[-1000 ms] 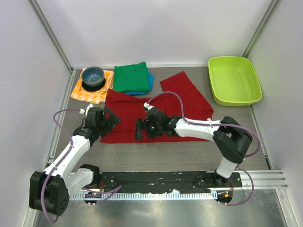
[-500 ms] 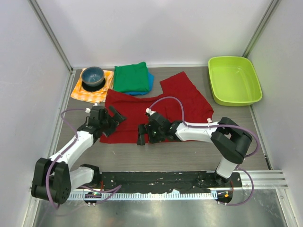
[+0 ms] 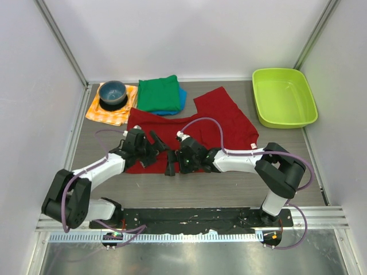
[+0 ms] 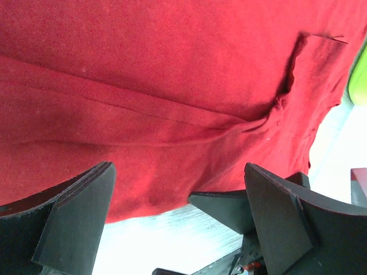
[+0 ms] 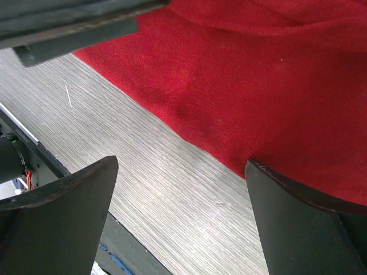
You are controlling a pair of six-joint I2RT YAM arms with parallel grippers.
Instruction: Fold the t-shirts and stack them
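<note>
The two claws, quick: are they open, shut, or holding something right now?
Left gripper: open, holding nothing, over the dark red t-shirt.
Right gripper: open, holding nothing, at that shirt's near edge.

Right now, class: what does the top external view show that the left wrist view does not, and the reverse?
Only the top external view: the whole lime tub, the bowl on the checked cloth, and the folded green t-shirt lying on the blue t-shirt.
Only the left wrist view: the long creases in the red fabric, bunching at a sleeve seam.
Both: the dark red t-shirt, the table, and the left tool, open over that shirt.
</note>
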